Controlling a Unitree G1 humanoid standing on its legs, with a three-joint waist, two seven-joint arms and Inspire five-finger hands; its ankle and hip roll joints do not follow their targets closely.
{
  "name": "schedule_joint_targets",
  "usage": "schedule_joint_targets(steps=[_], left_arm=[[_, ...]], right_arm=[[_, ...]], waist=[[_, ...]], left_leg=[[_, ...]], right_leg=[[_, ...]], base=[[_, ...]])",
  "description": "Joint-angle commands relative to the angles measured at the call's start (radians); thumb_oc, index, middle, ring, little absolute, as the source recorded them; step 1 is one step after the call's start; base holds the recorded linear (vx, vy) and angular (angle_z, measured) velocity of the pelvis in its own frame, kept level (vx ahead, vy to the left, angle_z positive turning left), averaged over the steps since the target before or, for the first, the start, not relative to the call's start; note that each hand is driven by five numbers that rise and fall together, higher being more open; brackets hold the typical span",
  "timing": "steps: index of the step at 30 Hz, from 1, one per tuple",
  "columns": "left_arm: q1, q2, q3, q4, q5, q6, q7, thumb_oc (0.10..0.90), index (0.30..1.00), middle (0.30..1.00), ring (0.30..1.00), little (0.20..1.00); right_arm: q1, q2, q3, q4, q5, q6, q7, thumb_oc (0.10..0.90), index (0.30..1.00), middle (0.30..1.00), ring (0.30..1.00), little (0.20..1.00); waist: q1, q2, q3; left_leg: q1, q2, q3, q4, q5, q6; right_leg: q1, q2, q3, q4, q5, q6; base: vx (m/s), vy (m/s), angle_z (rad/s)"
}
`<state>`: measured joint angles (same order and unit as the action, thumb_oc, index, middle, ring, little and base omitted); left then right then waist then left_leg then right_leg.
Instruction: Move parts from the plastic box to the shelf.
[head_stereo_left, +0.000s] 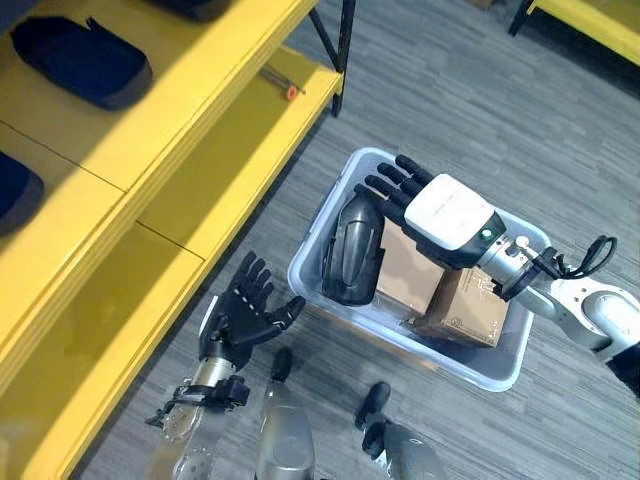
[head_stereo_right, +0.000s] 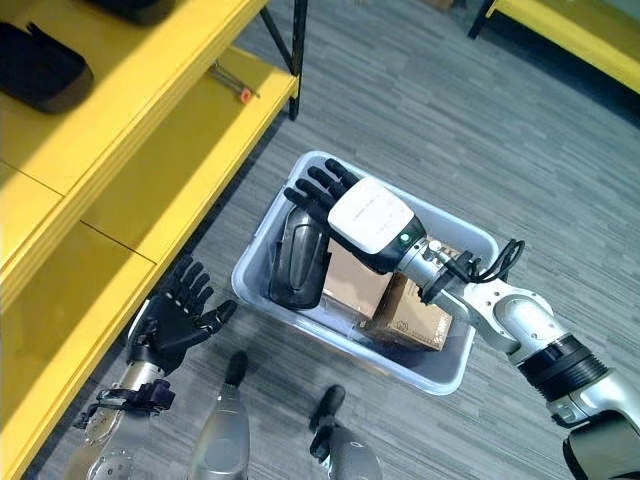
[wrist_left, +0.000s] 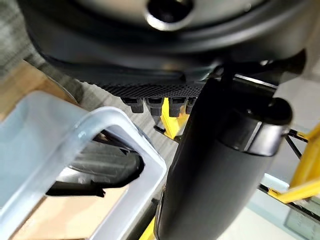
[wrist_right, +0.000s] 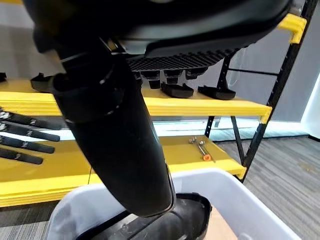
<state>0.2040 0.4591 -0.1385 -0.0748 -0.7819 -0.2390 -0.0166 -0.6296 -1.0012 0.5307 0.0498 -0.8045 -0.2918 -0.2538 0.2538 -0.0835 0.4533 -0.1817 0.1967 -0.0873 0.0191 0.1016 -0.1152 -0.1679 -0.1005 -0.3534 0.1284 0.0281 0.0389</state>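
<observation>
A pale grey plastic box (head_stereo_left: 312, 286) stands on the floor beside the yellow shelf (head_stereo_left: 200, 150). Inside it, a black moulded part (head_stereo_left: 350, 250) leans at the end nearest the shelf, next to two cardboard boxes (head_stereo_left: 470, 310). My right hand (head_stereo_left: 405, 190), with a white cover on its back, hovers over the black part with fingers straight, open and holding nothing. The part (wrist_right: 187, 220) lies just under the thumb in the right wrist view. My left hand (head_stereo_left: 245, 310) is open with spread fingers, low over the floor between the shelf and the box.
Dark parts (head_stereo_left: 80, 60) lie on the upper shelf board, another (head_stereo_left: 15, 190) at the left edge. Small tools (head_stereo_left: 285, 85) rest on the lower board's far end by a black upright (head_stereo_left: 345, 50). A second yellow rack (head_stereo_left: 590, 20) stands at the far right.
</observation>
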Motion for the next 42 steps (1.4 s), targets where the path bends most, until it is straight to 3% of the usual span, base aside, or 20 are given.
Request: schedule_joint_targets(steps=[1, 5, 8, 13, 20, 23, 25, 33, 42], left_arm=[[-0.012, 0.062, 0.028, -0.114, 0.007, -0.091, -0.070, 0.900, 1.000, 1.000, 1.000, 1.000], [-0.026, 0.081, 0.038, -0.111, -0.006, -0.129, -0.068, 0.900, 1.000, 1.000, 1.000, 1.000], [-0.039, 0.118, 0.078, -0.148, 0.004, -0.103, -0.109, 0.900, 1.000, 1.000, 1.000, 1.000], [-0.060, 0.123, 0.069, -0.143, 0.007, -0.095, -0.089, 0.900, 1.000, 1.000, 1.000, 1.000], [-0.070, 0.133, 0.062, -0.149, -0.012, -0.080, -0.086, 0.900, 1.000, 1.000, 1.000, 1.000], [-0.064, 0.129, 0.073, -0.146, -0.047, -0.033, -0.007, 0.900, 1.000, 1.000, 1.000, 1.000], [-0.072, 0.118, 0.081, -0.124, -0.040, -0.023, -0.020, 0.900, 1.000, 1.000, 1.000, 1.000], [-0.077, 0.106, 0.070, -0.111, -0.014, -0.022, 0.000, 0.900, 1.000, 1.000, 1.000, 1.000], [-0.101, 0.094, 0.046, -0.090, -0.011, -0.040, 0.014, 0.900, 1.000, 1.000, 1.000, 1.000]], right_arm=[[-0.184, -0.027, 0.011, 0.024, 0.011, 0.032, -0.109, 0.900, 1.000, 1.000, 1.000, 1.000], [-0.198, -0.012, 0.025, 0.063, 0.041, 0.121, -0.105, 0.900, 1.000, 1.000, 1.000, 1.000], [-0.209, 0.022, 0.001, 0.081, 0.014, 0.155, -0.143, 0.900, 1.000, 1.000, 1.000, 1.000], [-0.293, 0.036, 0.047, 0.113, -0.023, 0.168, -0.128, 0.900, 1.000, 1.000, 1.000, 1.000], [-0.340, 0.064, 0.067, 0.160, -0.056, 0.185, -0.200, 0.900, 1.000, 1.000, 1.000, 1.000], [-0.326, 0.073, 0.066, 0.154, -0.077, 0.184, -0.181, 0.900, 1.000, 1.000, 1.000, 1.000], [-0.343, 0.087, 0.094, 0.159, -0.089, 0.206, -0.194, 0.900, 1.000, 1.000, 1.000, 1.000], [-0.359, 0.090, 0.126, 0.165, -0.103, 0.196, -0.237, 0.900, 1.000, 1.000, 1.000, 1.000], [-0.411, 0.078, 0.181, 0.230, -0.149, 0.204, -0.265, 0.900, 1.000, 1.000, 1.000, 1.000]], waist=[[0.020, 0.008, -0.030], [0.021, 0.018, -0.001], [0.034, 0.007, 0.024], [0.038, 0.026, 0.057], [0.036, 0.034, 0.067], [0.036, 0.028, 0.067], [0.034, 0.017, 0.067], [0.019, -0.009, 0.067], [0.000, -0.007, 0.067]], left_leg=[[-0.048, 0.052, -0.026, -0.014, 0.065, 0.003], [-0.092, 0.056, -0.032, 0.014, 0.071, 0.004], [-0.135, 0.055, -0.041, 0.043, 0.069, 0.006], [-0.174, 0.055, -0.045, 0.066, 0.074, 0.008], [-0.270, 0.056, -0.038, 0.113, 0.075, 0.014], [-0.318, 0.053, -0.044, 0.138, 0.070, 0.014], [-0.348, 0.057, -0.044, 0.151, 0.069, 0.013], [-0.466, 0.077, -0.053, 0.193, 0.077, 0.016], [-0.515, 0.095, -0.056, 0.168, 0.110, 0.008]], right_leg=[[0.019, 0.036, 0.039, 0.101, -0.111, -0.026], [-0.020, 0.040, 0.040, 0.141, -0.119, -0.031], [-0.048, 0.046, 0.030, 0.172, -0.129, -0.036], [-0.087, 0.044, 0.025, 0.216, -0.139, -0.041], [-0.176, 0.048, 0.022, 0.267, -0.149, -0.049], [-0.217, 0.047, 0.018, 0.302, -0.163, -0.049], [-0.249, 0.052, 0.019, 0.312, -0.161, -0.048], [-0.371, 0.056, 0.019, 0.376, -0.159, -0.050], [-0.450, 0.054, 0.029, 0.396, -0.153, -0.049]], base=[[-0.06, -0.102, 0.02], [-0.05, -0.133, -0.01], [-0.03, -0.220, 0.10], [-0.04, -0.065, -0.01], [-0.02, -0.036, 0.00], [0.00, -0.070, 0.05], [-0.04, -0.074, 0.07], [-0.04, -0.057, 0.02], [-0.04, -0.009, 0.00]])
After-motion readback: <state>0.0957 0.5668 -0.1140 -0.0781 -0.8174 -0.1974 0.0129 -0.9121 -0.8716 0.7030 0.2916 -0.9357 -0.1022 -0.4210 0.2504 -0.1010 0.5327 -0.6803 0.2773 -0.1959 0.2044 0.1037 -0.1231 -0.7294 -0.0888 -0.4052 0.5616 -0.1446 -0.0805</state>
